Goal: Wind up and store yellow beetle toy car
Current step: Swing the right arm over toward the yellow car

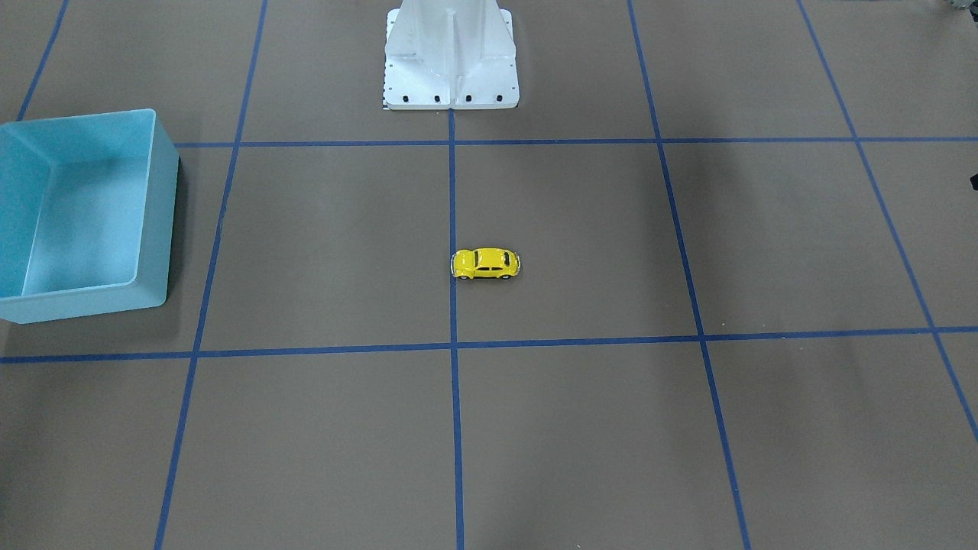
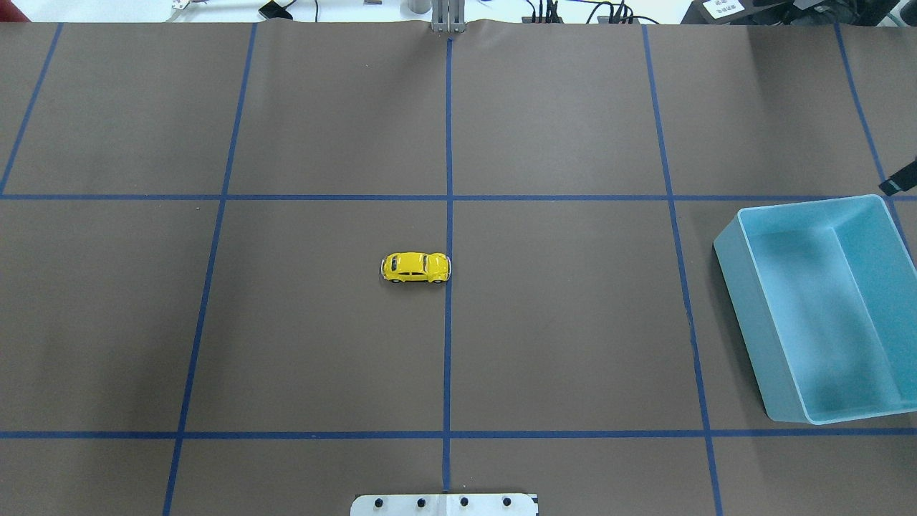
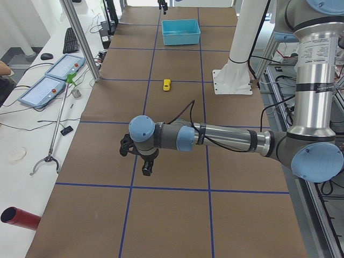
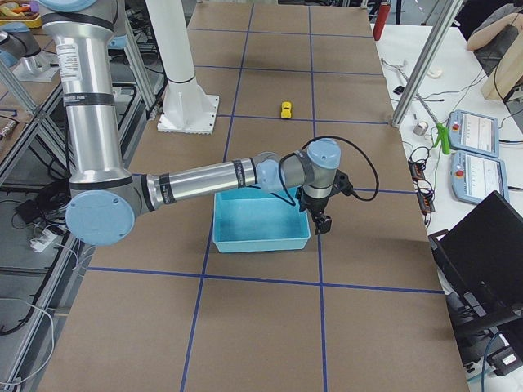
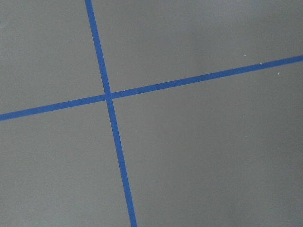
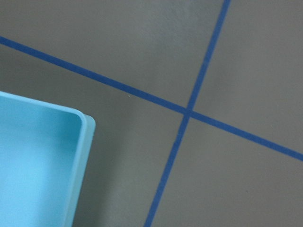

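Note:
The yellow beetle toy car [image 1: 486,263] stands on its wheels near the table's middle, beside the centre tape line [image 2: 415,267]. It looks small and far off in both side views [image 3: 166,84] [image 4: 286,109]. The empty light blue bin [image 2: 809,208] stands at the table's right end [image 1: 84,122] [image 6: 80,142]. My left gripper [image 3: 146,171] hangs over bare table far from the car; I cannot tell whether it is open. My right gripper [image 4: 321,227] hangs by the bin's far corner. Only a dark sliver of it shows overhead [image 2: 899,185]; I cannot tell its state.
The robot's white pedestal [image 1: 451,61] stands at the table's robot-side edge. Blue tape lines grid the brown table [image 5: 109,97]. A side bench with control tablets [image 3: 54,80] and a laptop [image 4: 490,245] runs along the operators' side.

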Robot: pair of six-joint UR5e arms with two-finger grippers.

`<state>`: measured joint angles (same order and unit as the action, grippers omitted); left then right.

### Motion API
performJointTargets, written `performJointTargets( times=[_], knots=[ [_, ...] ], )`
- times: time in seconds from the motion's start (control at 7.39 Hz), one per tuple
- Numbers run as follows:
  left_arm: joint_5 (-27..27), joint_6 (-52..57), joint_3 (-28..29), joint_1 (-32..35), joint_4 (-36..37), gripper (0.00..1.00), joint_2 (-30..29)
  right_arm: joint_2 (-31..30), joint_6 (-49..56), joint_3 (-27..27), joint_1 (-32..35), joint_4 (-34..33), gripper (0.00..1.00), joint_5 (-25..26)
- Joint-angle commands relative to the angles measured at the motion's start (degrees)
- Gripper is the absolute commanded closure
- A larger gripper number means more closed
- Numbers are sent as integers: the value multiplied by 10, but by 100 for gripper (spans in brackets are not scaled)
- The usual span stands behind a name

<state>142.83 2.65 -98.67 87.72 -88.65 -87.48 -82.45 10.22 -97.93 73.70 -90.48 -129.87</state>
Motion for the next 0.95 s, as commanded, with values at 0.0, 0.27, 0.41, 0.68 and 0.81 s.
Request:
performJointTargets(
  times=[0.0, 0.27, 0.41, 0.68, 0.81],
  knots=[
    [1, -5, -11, 3, -4, 0, 6, 101, -2, -15, -51, -74, 0, 8],
    [3, -6, -6, 5, -3, 0, 8, 145, -6, -57, -92, -79, 0, 20],
    [7, -11, -7, 7, 1, 0, 9, 163, -4, -60, -110, -77, 0, 32],
    [6, -11, -13, 9, 2, 0, 8, 171, 3, -71, -117, -77, 0, 32],
    [7, -11, -13, 8, 1, 0, 8, 173, 2, -69, -151, -76, 0, 30]
  ],
)
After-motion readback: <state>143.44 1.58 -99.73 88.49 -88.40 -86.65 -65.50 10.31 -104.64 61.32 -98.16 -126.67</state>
